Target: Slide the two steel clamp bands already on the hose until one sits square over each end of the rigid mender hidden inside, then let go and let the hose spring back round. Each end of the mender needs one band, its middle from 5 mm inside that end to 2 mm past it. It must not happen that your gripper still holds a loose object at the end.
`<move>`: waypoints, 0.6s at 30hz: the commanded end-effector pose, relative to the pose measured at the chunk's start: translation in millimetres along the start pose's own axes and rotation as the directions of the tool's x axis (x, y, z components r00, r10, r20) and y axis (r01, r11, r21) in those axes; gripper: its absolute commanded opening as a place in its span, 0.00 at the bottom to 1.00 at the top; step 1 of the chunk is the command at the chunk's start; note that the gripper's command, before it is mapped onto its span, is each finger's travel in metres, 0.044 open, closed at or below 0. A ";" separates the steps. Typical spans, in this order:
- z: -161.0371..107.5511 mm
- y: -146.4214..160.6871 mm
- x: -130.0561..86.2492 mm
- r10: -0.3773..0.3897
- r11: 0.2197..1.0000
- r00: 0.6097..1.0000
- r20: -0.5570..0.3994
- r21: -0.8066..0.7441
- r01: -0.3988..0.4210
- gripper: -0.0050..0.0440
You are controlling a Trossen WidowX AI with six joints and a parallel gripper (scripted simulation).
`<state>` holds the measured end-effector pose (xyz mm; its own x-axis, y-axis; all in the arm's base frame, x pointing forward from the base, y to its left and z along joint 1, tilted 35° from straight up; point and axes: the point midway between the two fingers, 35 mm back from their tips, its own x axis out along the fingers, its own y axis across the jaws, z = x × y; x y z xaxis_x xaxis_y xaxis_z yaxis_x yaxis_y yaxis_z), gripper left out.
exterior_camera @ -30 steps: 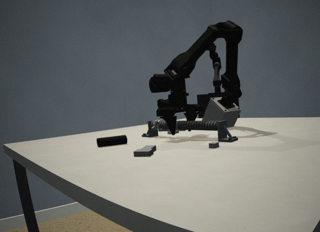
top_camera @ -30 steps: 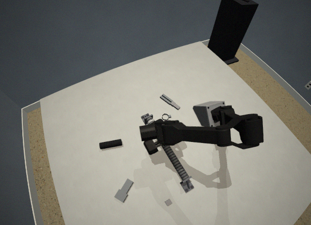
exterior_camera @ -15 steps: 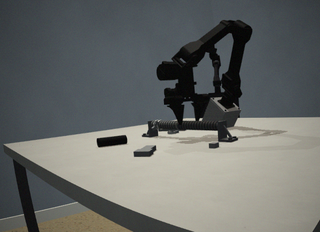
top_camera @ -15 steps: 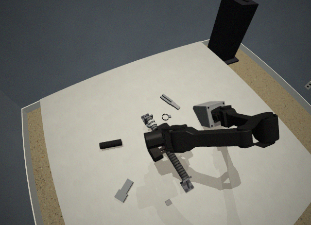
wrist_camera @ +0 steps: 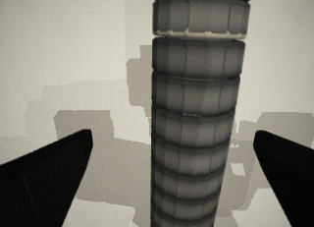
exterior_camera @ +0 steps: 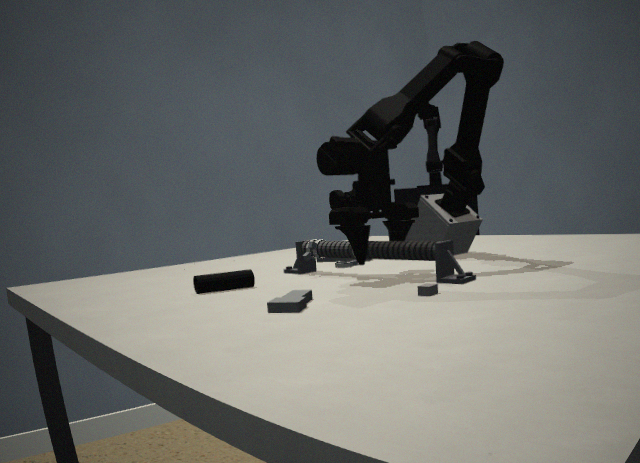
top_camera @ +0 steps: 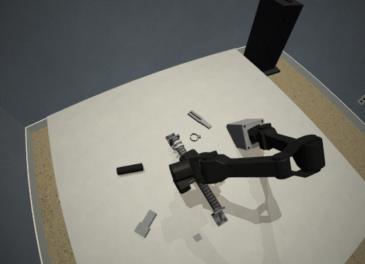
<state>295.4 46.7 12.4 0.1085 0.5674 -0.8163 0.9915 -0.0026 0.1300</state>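
A dark ribbed hose (top_camera: 203,187) lies level between two grey end stands (top_camera: 172,137) (top_camera: 219,218). It also shows in the side view (exterior_camera: 382,249). Pale steel banding (top_camera: 177,143) shows on the hose near the far stand; I cannot tell the two bands apart there. In the wrist view the hose (wrist_camera: 193,139) runs up the middle, and a ring with a pale lower edge (wrist_camera: 198,18) sits near the top. My gripper (wrist_camera: 174,138) is wide open, with one finger on each side of the hose and clear of it. My wrist (top_camera: 188,173) covers the middle of the hose.
A black cylinder (top_camera: 129,169) lies to the left. Flat grey pieces (top_camera: 145,223) (top_camera: 199,118), a small loose ring (top_camera: 194,136) and a small grey square (top_camera: 197,238) lie around the hose. My grey base (top_camera: 244,133) is to the right. A black tower (top_camera: 272,31) stands at the far corner.
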 end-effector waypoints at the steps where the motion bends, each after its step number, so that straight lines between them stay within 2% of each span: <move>1: 0.9 -4.9 14.2 -0.013 1.000 1.000 -0.006 0.014 0.013 1.00; 10: 0.9 -4.9 14.2 -0.013 1.000 1.000 -0.006 0.014 0.013 1.00; 18: 0.9 -4.9 14.2 -0.013 1.000 1.000 -0.006 0.014 0.013 0.61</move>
<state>292.8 53.3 0.8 0.0986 0.5692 -0.8162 0.9931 -0.0036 0.1174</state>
